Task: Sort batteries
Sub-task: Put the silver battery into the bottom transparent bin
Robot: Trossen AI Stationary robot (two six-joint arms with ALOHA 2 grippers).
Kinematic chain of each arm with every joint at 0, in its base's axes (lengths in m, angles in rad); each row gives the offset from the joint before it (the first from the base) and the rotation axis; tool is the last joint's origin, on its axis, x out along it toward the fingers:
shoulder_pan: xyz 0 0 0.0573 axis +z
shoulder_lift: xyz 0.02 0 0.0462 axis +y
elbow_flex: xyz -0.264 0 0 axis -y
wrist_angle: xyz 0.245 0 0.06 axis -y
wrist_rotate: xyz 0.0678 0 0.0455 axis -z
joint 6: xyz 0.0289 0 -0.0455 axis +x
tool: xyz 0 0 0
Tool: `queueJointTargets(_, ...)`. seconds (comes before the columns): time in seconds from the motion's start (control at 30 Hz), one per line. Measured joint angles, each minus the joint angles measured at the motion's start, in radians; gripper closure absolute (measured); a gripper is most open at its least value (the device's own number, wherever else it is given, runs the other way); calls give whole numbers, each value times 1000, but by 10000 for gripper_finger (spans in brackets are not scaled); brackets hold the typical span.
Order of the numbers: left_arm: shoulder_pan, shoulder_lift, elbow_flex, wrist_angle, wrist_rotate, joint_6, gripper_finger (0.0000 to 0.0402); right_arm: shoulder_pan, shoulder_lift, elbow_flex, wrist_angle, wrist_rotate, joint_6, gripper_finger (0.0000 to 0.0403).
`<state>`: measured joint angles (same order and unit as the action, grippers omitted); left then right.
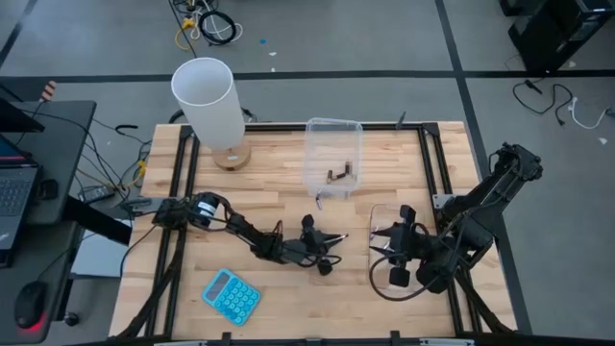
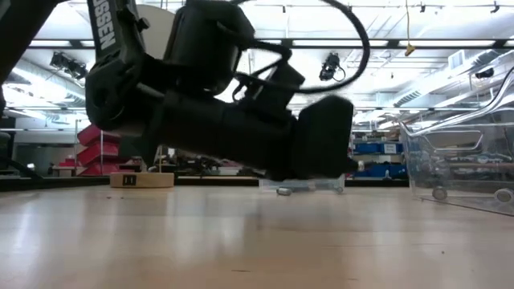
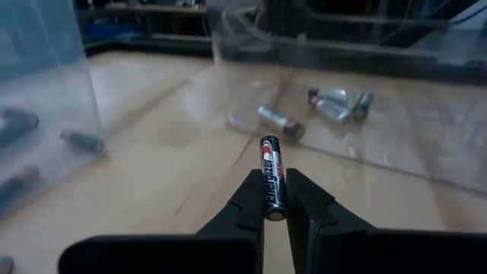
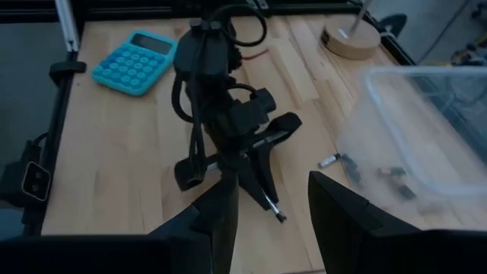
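battery (image 3: 272,176) clamped in left gripper (image 3: 272,199), held low above table (image 3: 152,190).

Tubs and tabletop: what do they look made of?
Tubs: clear plastic, it seems; batteries show through the glossy thin walls. Tabletop: light wood, likely laminated strips, with visible plank seams and grain under a smooth matte finish.

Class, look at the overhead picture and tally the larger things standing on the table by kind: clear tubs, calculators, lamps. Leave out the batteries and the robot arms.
Clear tubs: 2
Calculator: 1
Lamp: 1
Total: 4
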<state>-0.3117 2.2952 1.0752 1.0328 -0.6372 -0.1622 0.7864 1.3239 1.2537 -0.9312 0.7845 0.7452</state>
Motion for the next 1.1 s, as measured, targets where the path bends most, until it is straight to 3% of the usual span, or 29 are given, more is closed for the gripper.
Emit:
queueJointTargets(0.27,-22,-2,1,174,-3,116,378,0,9,0,42,0,-62,257)
queueJointTargets(0.47,-46,-3,1,358,7,269,377,2,92,0,41,-16,-99,257)
queueJointTargets(0.63,-67,-4,1,495,123,417,377,5,157,0,42,-57,-97,257)
queueJointTargets(0.83,-71,-4,1,526,275,446,377,5,185,0,123,-79,-129,257)
queueJointTargets(1.1,-68,-4,19,529,334,446,377,-13,196,0,205,-80,-198,257)
